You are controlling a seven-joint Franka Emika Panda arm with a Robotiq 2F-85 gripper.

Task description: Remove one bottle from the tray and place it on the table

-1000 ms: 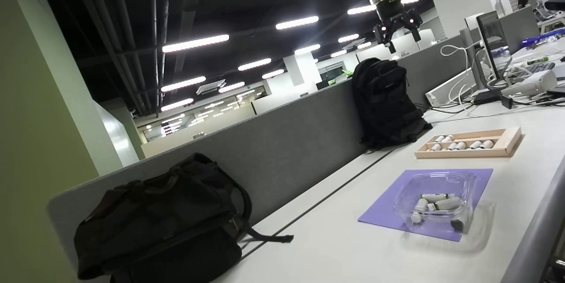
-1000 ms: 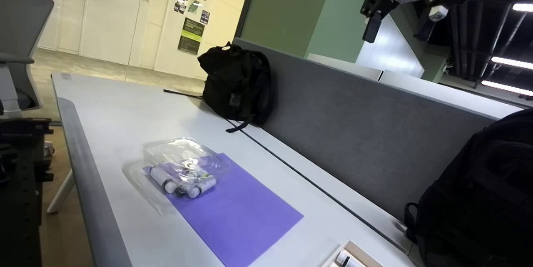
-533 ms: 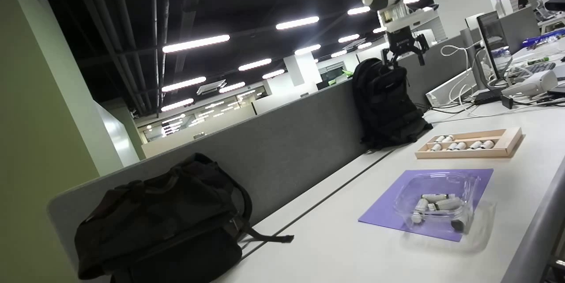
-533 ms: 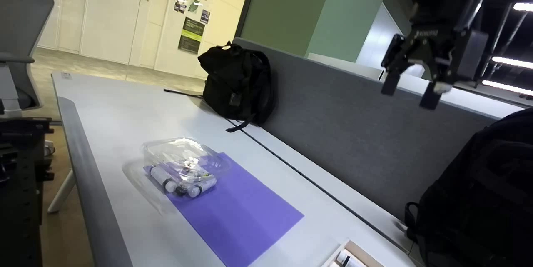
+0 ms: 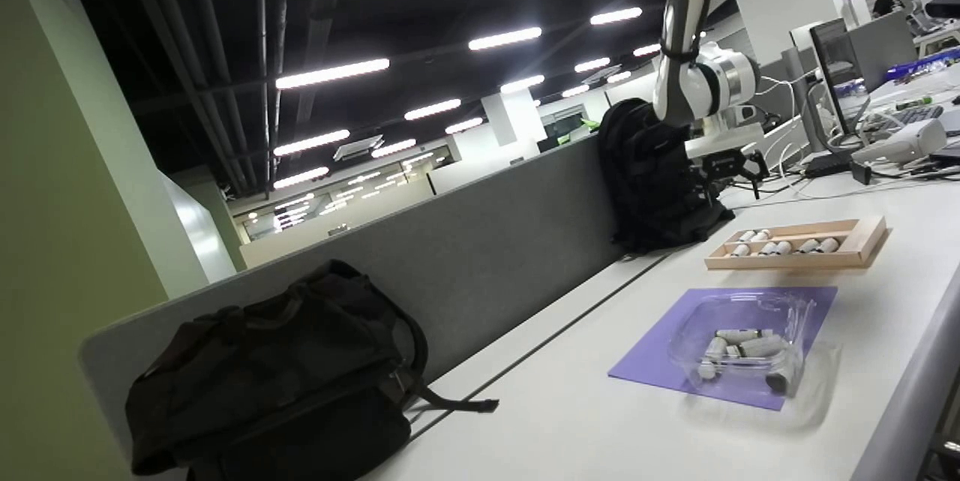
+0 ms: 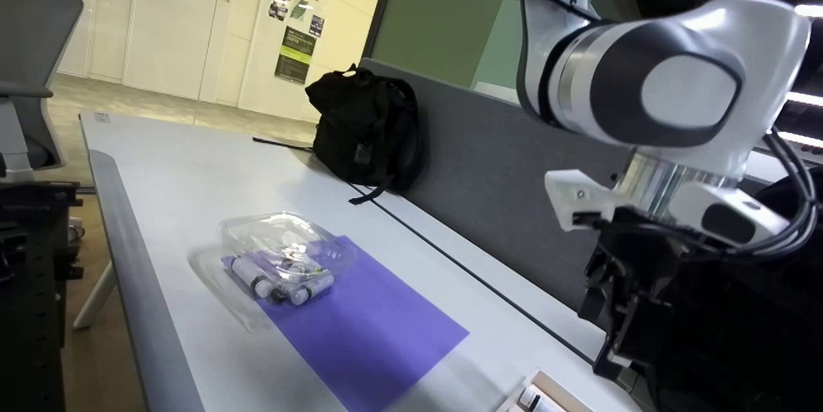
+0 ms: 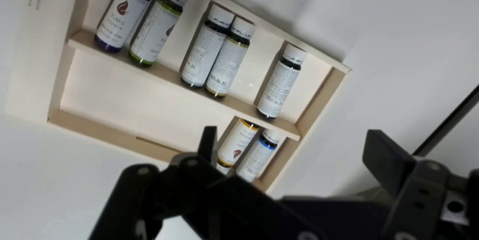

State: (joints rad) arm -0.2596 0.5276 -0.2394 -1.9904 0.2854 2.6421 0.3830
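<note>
A pale wooden tray (image 7: 123, 94) with compartments lies on the white table (image 5: 570, 406). It also shows in both exterior views (image 5: 795, 262) (image 6: 567, 394), cut off in one. Several small white-labelled bottles lie in it. A single bottle (image 7: 279, 86) lies in the upper row's right part. A yellow-banded bottle (image 7: 238, 142) and a blue-banded bottle (image 7: 258, 155) lie in the lower right compartment, partly hidden by a finger. My gripper (image 7: 295, 149) is open and empty above the tray's partition side. In the exterior views, the gripper (image 5: 733, 184) (image 6: 605, 336) hangs beside the black backpack.
A clear plastic container (image 5: 679, 346) (image 6: 235, 225) with several bottles stands on a purple sheet (image 5: 649, 361) (image 6: 392, 328). Black backpacks (image 5: 277, 383) (image 5: 652, 181) lean on the grey partition (image 5: 510, 211). A monitor (image 5: 838, 76) and cables stand beyond the tray.
The arm has come down from high above the partition toward the table near the tray. The gripper stays open. The bottles, tray and container have not moved.
</note>
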